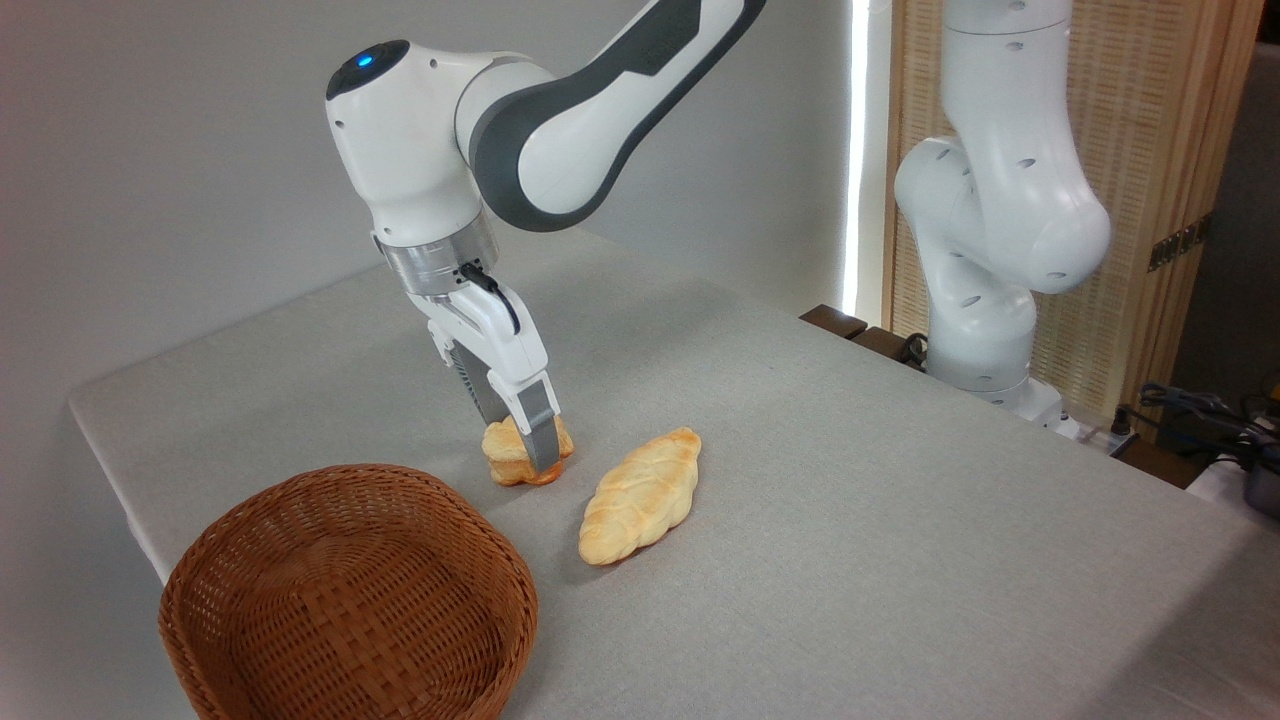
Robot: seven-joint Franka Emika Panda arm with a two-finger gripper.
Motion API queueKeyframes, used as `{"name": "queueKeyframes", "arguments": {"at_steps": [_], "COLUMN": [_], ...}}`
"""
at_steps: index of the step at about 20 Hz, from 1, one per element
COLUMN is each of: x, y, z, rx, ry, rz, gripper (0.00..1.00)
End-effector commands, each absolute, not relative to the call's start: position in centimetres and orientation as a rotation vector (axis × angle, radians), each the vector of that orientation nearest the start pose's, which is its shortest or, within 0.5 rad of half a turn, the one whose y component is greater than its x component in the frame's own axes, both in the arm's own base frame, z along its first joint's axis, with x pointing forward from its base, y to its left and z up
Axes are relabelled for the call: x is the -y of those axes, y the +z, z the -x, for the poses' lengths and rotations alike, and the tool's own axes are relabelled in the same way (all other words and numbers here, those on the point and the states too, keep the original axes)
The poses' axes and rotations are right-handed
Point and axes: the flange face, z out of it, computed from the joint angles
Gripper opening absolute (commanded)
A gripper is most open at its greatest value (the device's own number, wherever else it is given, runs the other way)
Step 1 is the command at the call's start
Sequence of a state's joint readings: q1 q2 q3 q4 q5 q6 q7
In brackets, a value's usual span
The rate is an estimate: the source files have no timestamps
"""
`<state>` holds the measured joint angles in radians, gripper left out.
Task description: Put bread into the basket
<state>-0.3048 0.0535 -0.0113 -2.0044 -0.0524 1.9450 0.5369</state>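
The bread (506, 452), a small lumpy golden bun with an orange underside showing at its lower edge, sits at table level just beyond the basket. My gripper (520, 444) comes down on it from above, tilted, with one grey finger (541, 435) across the bun's front and the other behind it, open around the bun. The round reddish-brown wicker basket (515, 585) stands at the near left corner of the table with nothing in it, a short way in front of the bun.
A longer braided golden loaf (642, 494) lies just right of the bun. The grey table (850, 480) ends close behind and left of the basket. The arm's white base (985, 300) stands at the far right edge, with cables beside it.
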Motion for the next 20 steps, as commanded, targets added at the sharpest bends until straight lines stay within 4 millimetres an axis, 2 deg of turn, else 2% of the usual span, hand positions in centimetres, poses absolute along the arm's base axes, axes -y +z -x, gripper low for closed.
{"name": "queueKeyframes", "arguments": {"at_steps": [1,10,12,14,16,18,20], "x": [17.5,17.2,16.6,15.5,11.8,9.9,9.6], "y": [42.1,42.5,43.9,46.3,49.1,50.9,51.8], "z": [-52.5,-52.6,-52.9,-53.2,-54.2,-55.1,-55.8], "rx": [-1.314,-1.307,-1.296,-1.267,-1.22,-1.187,-1.173], "ry": [0.151,0.144,0.121,0.11,0.089,0.02,-0.062], "rz": [2.919,2.922,2.927,2.943,2.976,2.994,3.019], "gripper": [0.49,0.5,0.5,0.5,0.51,0.55,0.55]}}
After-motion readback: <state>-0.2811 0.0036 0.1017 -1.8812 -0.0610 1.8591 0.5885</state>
